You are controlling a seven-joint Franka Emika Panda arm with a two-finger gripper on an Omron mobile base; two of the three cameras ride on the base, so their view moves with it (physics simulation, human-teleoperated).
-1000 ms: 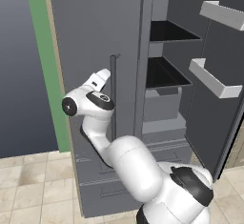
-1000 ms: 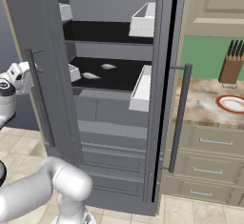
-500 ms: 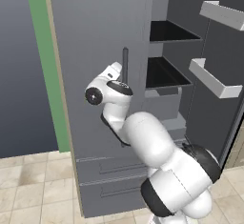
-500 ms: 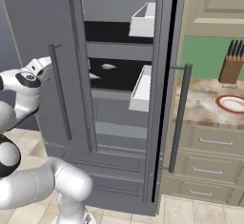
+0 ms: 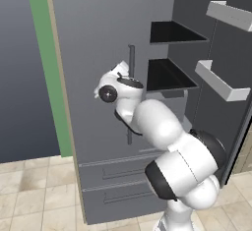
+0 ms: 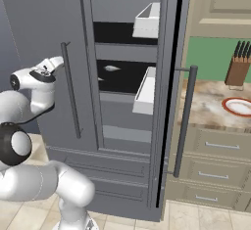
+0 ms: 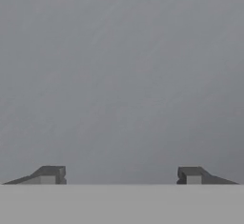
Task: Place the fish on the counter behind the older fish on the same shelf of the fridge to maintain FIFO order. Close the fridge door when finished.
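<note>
The fridge's left door (image 5: pixel 93 48) is swung shut, with the wide gap of the open right door beside it. My gripper (image 7: pixel 120 175) is open and empty, its fingertips (image 7: pixel 49 174) wide apart and pointed squarely at the plain grey door face. In the right base view my hand (image 6: pixel 46 67) rests against that door (image 6: pixel 44 23) beside its long handle (image 6: pixel 71 92). Through the gap a silvery fish (image 6: pixel 112 68) lies on the black shelf (image 6: pixel 130 80); the tip of another fish (image 6: pixel 100 79) peeks past the door edge. The speckled counter (image 6: pixel 208 109) runs right of the fridge.
The right fridge door (image 6: pixel 169 77) stands open with white bins (image 6: pixel 146 89) and a bar handle (image 6: pixel 185 111). On the counter are a knife block (image 6: pixel 238 67) and a red-rimmed plate (image 6: pixel 238 105). Bottom freezer drawers (image 5: pixel 113 176) are shut. The shelf (image 5: pixel 165 75) and door bins (image 5: pixel 221 80) show from the left.
The left door has swung further toward shut, narrowing the view of the shelf and covering most of one fish. My arm has followed the door inward.
</note>
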